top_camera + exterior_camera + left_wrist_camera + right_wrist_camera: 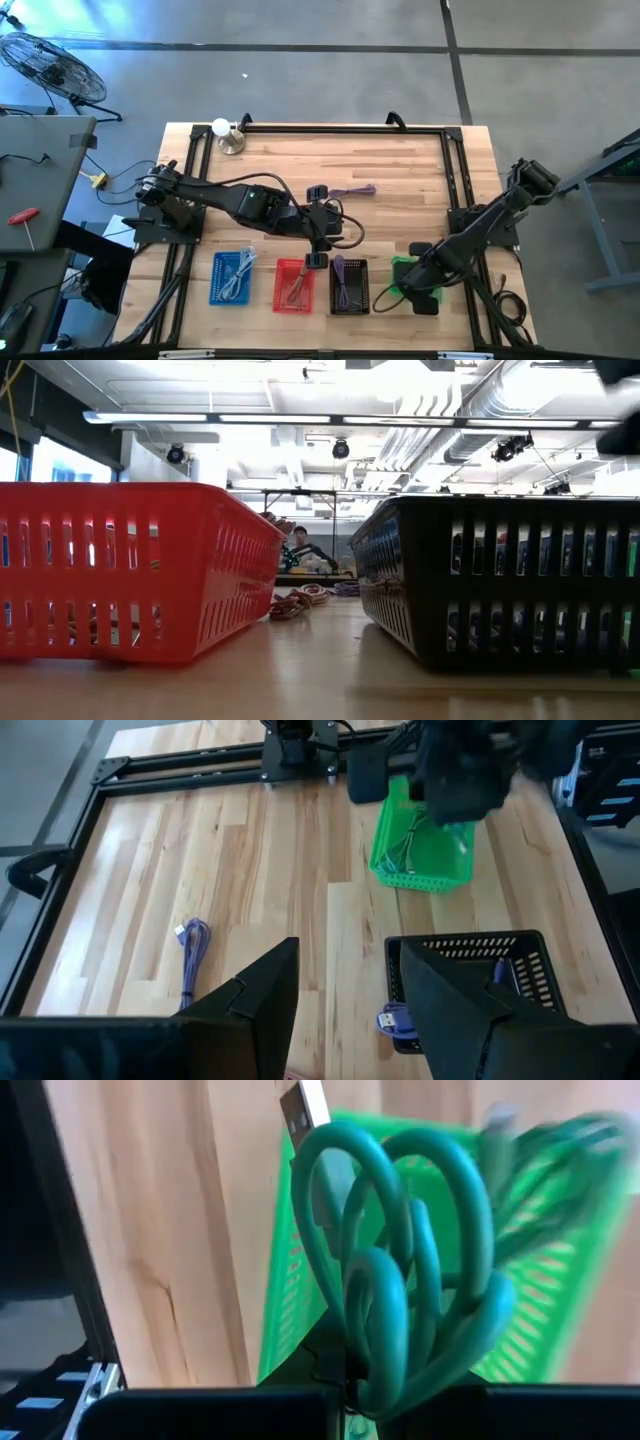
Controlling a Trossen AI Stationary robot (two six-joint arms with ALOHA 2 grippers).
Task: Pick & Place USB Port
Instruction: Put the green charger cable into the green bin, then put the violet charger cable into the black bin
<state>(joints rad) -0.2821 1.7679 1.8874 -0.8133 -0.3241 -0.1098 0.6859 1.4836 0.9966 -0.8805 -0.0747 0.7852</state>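
Green USB cable (400, 1280) in R claw (345, 1395), above green basket (560, 1310).

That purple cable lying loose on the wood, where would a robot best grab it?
Probably mid-bundle, coming straight down from above. The purple cable lies flat on the table as a long narrow bunch, so jaws closing across its narrow width would gather all strands, clear of its plug end.
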